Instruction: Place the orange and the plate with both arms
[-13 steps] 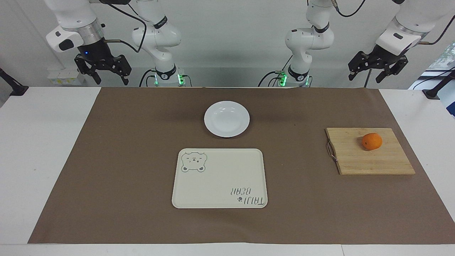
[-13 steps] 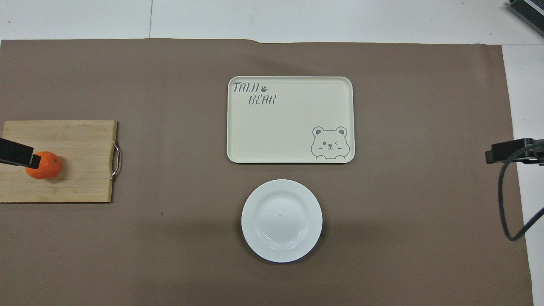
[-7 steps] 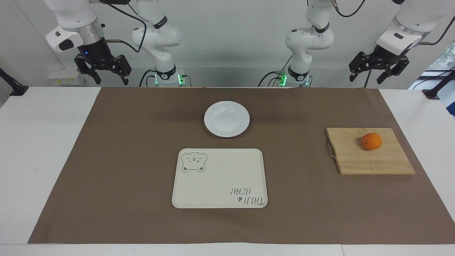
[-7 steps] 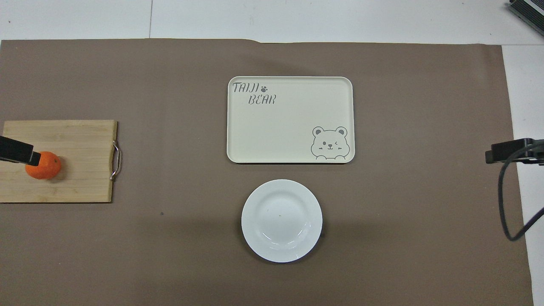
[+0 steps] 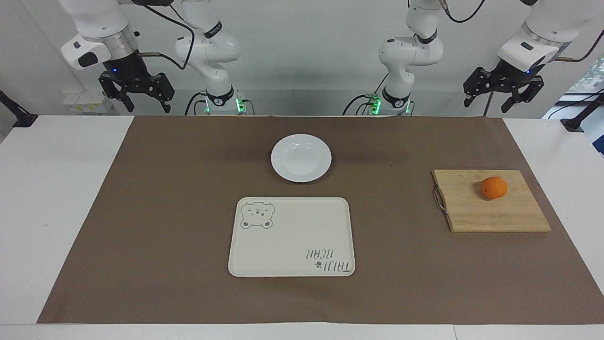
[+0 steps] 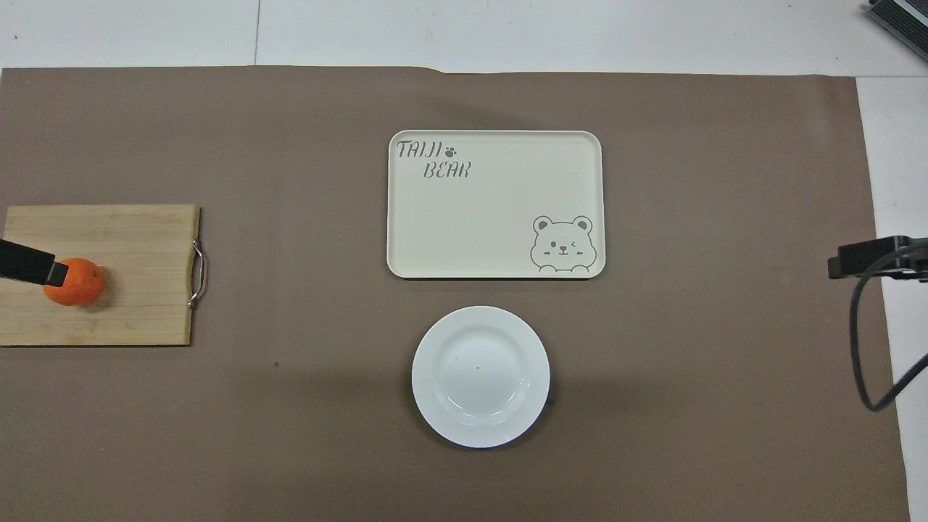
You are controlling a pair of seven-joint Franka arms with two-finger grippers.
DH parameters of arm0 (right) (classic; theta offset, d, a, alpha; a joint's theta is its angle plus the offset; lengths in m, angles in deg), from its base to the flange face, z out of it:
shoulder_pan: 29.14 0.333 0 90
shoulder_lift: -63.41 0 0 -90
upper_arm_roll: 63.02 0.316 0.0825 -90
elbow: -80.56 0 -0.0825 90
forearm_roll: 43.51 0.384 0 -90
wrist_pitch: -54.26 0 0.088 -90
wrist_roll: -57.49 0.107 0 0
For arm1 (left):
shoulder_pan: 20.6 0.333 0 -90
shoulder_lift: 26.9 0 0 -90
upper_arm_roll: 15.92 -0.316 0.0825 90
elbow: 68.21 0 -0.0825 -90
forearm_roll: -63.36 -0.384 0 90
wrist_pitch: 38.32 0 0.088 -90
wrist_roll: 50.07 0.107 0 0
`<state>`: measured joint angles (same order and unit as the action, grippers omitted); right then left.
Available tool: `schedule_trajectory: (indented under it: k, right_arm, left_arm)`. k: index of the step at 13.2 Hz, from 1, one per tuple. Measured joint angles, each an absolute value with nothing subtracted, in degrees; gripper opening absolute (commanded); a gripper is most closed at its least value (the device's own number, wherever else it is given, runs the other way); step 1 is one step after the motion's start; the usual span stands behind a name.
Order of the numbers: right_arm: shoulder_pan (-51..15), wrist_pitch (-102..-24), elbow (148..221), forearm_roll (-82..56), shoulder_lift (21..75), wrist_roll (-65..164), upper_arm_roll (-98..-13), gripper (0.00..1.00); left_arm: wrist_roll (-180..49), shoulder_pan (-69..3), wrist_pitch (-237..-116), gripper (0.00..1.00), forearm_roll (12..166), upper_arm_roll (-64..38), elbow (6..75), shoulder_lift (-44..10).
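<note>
The orange (image 5: pixel 493 187) sits on a wooden cutting board (image 5: pixel 490 210) toward the left arm's end of the table; it also shows in the overhead view (image 6: pixel 78 283). The white plate (image 5: pixel 301 157) lies on the brown mat between the arm bases and the cream tray, and also shows in the overhead view (image 6: pixel 480 375). My left gripper (image 5: pixel 486 105) hangs open and empty, high above the cutting board's end of the table, well apart from the orange. My right gripper (image 5: pixel 147 106) is open and empty, raised at the right arm's end.
A cream bear tray (image 5: pixel 291 236) lies farther from the robots than the plate. The cutting board has a metal handle (image 5: pixel 439 200) on the side toward the tray. A brown mat (image 5: pixel 165 212) covers most of the white table.
My left gripper has barely moved. The right arm, orange, plate and tray have not moved.
</note>
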<state>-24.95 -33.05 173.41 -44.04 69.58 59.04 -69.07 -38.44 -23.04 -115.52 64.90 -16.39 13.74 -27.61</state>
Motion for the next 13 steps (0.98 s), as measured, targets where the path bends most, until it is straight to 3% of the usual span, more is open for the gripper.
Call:
schedule_trajectory:
  k: [13]
  right_arm:
    - [-24.94,-33.05,173.41,-44.04,69.58,59.04,-69.05,1.0]
  left_arm:
    - [-37.56,-22.05,-116.19,1.0,64.89,-16.66,13.74,-27.65]
